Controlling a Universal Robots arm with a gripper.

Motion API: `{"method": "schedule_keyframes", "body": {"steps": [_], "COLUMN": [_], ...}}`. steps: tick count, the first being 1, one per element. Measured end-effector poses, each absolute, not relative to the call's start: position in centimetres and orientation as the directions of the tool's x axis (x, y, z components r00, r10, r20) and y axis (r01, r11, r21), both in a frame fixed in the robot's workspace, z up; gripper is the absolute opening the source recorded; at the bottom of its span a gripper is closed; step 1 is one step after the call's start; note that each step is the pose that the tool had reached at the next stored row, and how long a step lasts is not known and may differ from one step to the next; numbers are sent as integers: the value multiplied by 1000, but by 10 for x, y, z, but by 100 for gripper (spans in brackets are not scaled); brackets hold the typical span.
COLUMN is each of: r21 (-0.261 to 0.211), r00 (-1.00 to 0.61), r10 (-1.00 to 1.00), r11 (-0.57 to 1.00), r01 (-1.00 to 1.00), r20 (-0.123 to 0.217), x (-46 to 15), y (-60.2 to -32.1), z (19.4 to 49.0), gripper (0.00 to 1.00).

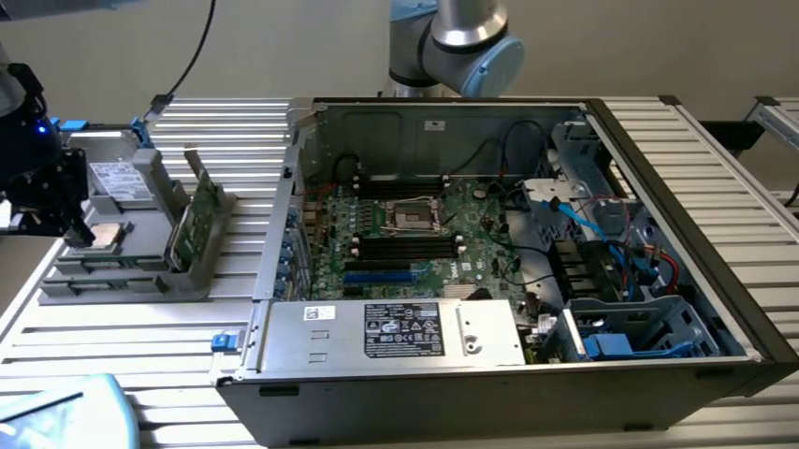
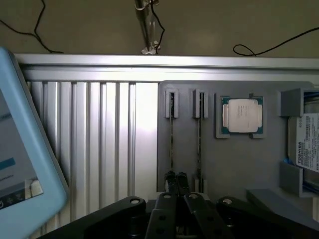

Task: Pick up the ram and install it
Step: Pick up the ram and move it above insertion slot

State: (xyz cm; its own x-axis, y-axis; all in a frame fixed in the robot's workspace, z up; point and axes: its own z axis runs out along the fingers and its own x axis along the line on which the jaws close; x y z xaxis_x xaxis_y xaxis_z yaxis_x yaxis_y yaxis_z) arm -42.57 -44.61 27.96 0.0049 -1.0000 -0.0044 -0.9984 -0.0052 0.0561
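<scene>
The dark two-fingered gripper (image 2: 176,179) has its fingers pressed together. Their tips are above the ram (image 2: 171,139), a slim green stick standing on edge in a slot of the grey plastic parts tray (image 2: 239,169). The stick is not pinched between them.

A good pick, I judge, needs the pads centred on the thin board and a straight lift along the slot's grey end posts. That keeps it clear of the second slim stick (image 2: 199,144) just beside it.

Farther along the tray lie a square silver processor (image 2: 242,115) and a labelled hard drive (image 2: 305,144). The tray rests on a ribbed aluminium table (image 2: 99,139), with a pale-blue-framed screen (image 2: 30,164) nearby.

The tray is at the exterior view's left. The open black computer case (image 1: 500,407), with its green motherboard (image 1: 481,210), stands centre and right. A plain brownish wall (image 2: 89,25) closes the room behind.
</scene>
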Motion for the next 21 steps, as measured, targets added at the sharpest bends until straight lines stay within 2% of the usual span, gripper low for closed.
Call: {"method": "schedule_keyframes", "body": {"steps": [8,9,11,12,17,18,19,20,21], "r21": [56,56,56,56,56,56,56,56,55], "r00": [5,5,5,5,5,5,5,5,5], "r10": [-1000,-1000,-1000,-1000,-1000,-1000,-1000,-1000,-1000], "r11": [-5,-5,-5,-5,-5,-5,-5,-5,-5], "r01": [-998,-998,-998,-998,-998,-998,-998,-998,-998], "r20": [-4,-4,-4,-4,-4,-4,-4,-4,-4], "x": [-426,-426,-426,-426,-426,-426,-426,-426,-426], "y": [-446,-446,-446,-446,-446,-446,-446,-446,-446], "z": [280,280,280,280,280,280,280,279,278], "gripper": [12,18,18,25,27,33,33,40,40]}}
